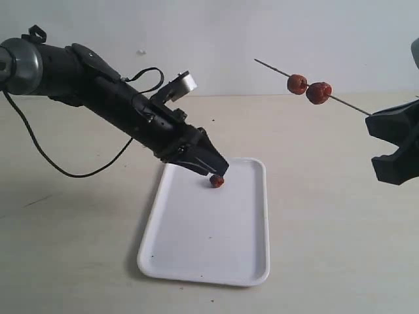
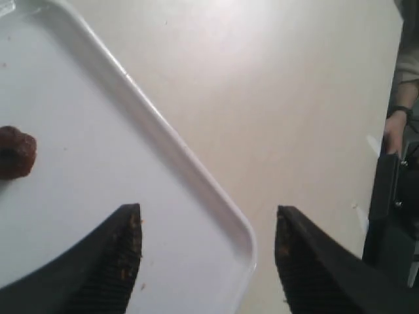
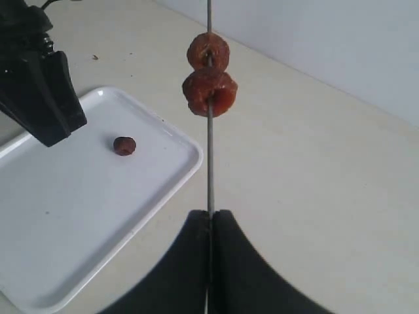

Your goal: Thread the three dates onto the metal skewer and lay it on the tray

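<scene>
My right gripper (image 3: 210,216) is pinched shut on the skewer (image 3: 209,163), holding it in the air with 2 dates (image 3: 209,91) threaded on. My left gripper (image 2: 208,229) stands wide apart, empty, over the tray (image 1: 196,261). The 3rd date (image 1: 217,181) lies there, seemingly just beside my fingertips.

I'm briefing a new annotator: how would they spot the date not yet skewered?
Start at the white tray. Near its far end, just under the left gripper, lies a small wrinkled reddish-brown date. It alone rests on the tray; the other two dates sit threaded on the metal skewer held up at right.
</scene>
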{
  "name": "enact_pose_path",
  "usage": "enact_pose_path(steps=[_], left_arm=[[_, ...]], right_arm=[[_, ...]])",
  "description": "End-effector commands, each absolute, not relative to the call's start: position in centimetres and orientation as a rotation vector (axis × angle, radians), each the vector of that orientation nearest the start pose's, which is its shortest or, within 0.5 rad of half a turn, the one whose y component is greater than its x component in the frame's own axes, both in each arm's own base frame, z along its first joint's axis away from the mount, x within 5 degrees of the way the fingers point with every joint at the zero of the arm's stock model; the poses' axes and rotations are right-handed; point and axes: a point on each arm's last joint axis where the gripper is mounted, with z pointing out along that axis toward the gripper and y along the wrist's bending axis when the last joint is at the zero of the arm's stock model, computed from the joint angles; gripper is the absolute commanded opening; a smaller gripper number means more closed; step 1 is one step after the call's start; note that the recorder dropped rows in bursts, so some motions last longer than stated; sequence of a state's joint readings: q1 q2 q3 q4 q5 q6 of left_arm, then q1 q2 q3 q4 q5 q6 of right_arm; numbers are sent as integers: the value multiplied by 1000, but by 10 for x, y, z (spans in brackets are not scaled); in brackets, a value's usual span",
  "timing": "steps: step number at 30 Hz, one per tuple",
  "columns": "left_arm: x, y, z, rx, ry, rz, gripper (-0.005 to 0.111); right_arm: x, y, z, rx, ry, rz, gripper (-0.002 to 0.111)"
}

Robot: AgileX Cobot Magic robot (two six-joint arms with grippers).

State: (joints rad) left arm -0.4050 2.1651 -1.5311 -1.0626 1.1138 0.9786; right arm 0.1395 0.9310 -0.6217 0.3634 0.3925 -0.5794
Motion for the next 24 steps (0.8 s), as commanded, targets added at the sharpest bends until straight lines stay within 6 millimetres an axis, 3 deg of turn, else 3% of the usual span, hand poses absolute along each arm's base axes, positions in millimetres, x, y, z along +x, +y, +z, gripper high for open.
enact_pose_path(steps=[1, 6, 9, 14, 24], left_arm=[[365, -239, 177, 1043, 2411, -1370, 60], [376, -239, 178, 762, 2553, -1316, 60], [381, -239, 184, 718, 2610, -1262, 70], [379, -246, 200, 844, 2562, -1295, 88], [376, -246, 202, 883, 2562, -1318, 89]], right_arm=[[182, 37, 289, -476, 2096, 79, 0], [182, 37, 289, -476, 2096, 79, 0], [182, 37, 289, -476, 2096, 79, 0], [182, 37, 288, -477, 2097, 80, 0], [182, 37, 288, -478, 2100, 81, 0]])
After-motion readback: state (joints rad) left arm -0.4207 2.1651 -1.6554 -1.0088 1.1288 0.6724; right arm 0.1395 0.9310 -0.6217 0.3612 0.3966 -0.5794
